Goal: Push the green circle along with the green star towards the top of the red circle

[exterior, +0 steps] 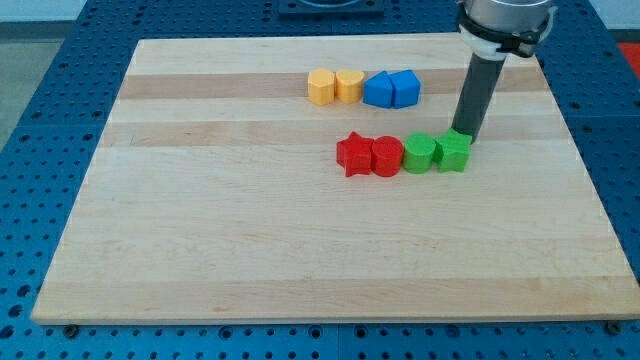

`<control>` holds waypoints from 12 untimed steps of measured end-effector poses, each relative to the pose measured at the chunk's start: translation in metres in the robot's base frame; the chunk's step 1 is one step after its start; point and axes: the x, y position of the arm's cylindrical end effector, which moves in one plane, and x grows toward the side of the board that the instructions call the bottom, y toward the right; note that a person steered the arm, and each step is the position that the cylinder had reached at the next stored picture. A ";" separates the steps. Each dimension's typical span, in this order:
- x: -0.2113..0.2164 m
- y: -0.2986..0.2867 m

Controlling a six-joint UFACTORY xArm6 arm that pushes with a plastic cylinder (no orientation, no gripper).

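Note:
A row of four blocks lies right of the board's middle: a red star (352, 154), a red circle (386, 156), a green circle (419, 154) and a green star (453, 152), each touching the one beside it. My tip (466, 135) stands at the upper right corner of the green star, touching or nearly touching it. The dark rod rises from there to the arm at the view's top right.
Near the view's top a second row holds a yellow hexagon-like block (321, 86), a yellow block (349, 85), a blue block (379, 89) and another blue block (404, 88). The wooden board (250, 250) lies on a blue perforated table.

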 end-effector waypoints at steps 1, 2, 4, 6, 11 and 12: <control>0.000 0.001; 0.004 0.003; 0.017 0.003; 0.017 0.038; 0.047 0.019; 0.045 0.001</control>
